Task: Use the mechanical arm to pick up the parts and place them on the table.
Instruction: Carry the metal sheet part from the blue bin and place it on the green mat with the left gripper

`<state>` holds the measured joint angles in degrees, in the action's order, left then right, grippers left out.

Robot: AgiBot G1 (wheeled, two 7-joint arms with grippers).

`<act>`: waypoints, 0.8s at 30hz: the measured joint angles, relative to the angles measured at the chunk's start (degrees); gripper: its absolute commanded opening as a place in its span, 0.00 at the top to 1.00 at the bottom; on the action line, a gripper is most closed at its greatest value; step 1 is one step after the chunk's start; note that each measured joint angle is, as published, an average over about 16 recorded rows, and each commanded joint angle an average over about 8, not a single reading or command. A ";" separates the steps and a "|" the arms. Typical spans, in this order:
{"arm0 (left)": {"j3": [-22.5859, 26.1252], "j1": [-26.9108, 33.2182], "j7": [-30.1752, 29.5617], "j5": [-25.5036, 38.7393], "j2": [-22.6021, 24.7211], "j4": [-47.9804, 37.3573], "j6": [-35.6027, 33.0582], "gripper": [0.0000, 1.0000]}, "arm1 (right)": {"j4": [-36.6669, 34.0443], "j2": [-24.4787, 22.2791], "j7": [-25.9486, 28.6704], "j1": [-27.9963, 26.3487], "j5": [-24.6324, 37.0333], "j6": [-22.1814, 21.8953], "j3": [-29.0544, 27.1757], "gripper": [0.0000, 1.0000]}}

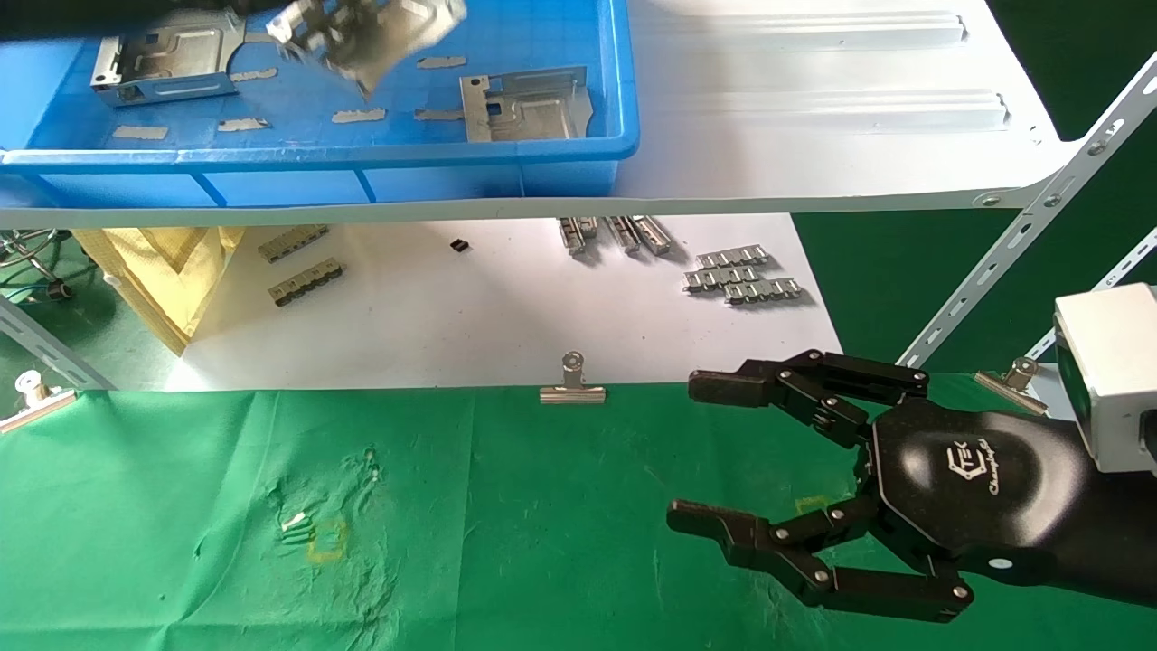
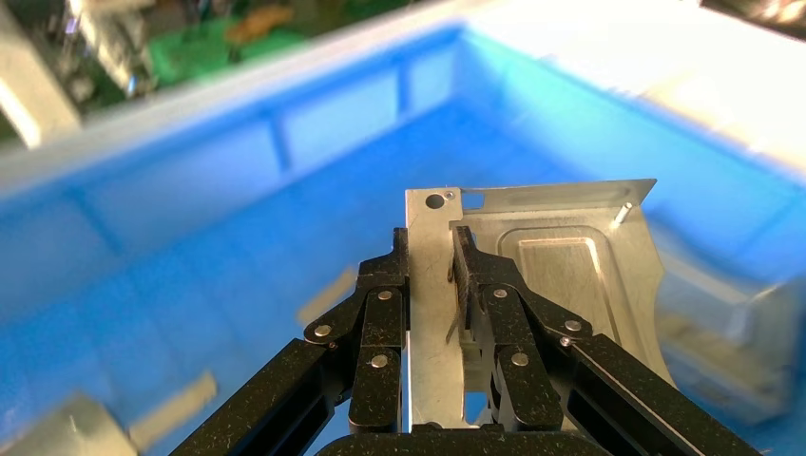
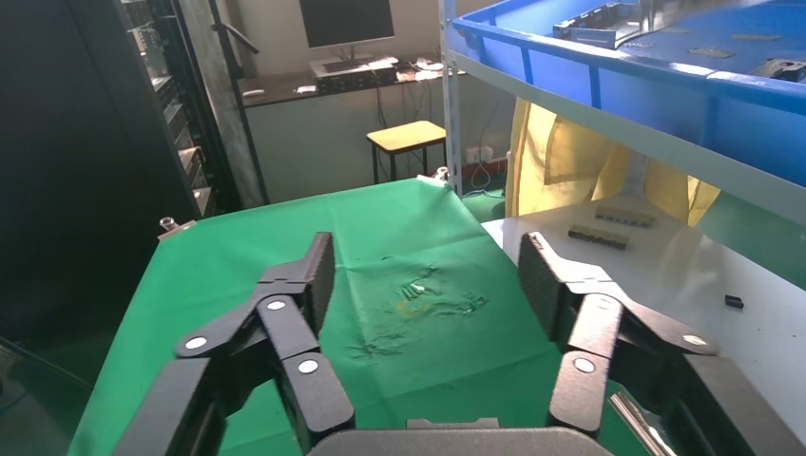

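Left gripper [image 2: 435,285] clamps part [image 2: 561,266] (lifted) — bin [image 1: 578,149]

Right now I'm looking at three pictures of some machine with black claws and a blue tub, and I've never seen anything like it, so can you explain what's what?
It is a two-armed robot, filmed by one camera on its head and one on each wrist. The head view looks down on a green cloth table, a white sheet behind it, and a white shelf carrying a blue bin of silvery metal plates. The left wrist view shows the left gripper inside that bin, its black fingers shut on one plate, apparently lifted clear. The right gripper hangs open and empty above the cloth; its own camera looks out between its fingers. Binder clips sit along the cloth's edge.
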<state>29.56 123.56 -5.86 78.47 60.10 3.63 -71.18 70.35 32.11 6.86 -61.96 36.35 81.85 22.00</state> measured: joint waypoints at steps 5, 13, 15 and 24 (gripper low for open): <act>-1.01 0.69 2.61 -1.76 -2.31 1.37 -7.88 1.00 | 0.00 0.00 0.00 0.00 0.00 0.00 0.00 0.00; -0.95 -2.40 5.70 -6.49 -6.31 8.40 -18.15 1.00 | 0.00 0.00 0.00 0.00 0.00 0.00 0.00 0.00; -0.33 -4.49 5.86 -8.75 -7.81 12.03 -19.67 1.00 | 0.00 0.00 0.00 0.00 0.00 0.00 0.00 0.00; 6.09 -16.80 7.50 -20.49 -16.51 31.56 -20.64 1.00 | 0.00 0.00 0.00 0.00 0.00 0.00 0.00 0.00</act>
<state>35.65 106.76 1.64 57.97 43.58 35.19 -91.82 70.35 32.11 6.86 -61.96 36.35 81.85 22.00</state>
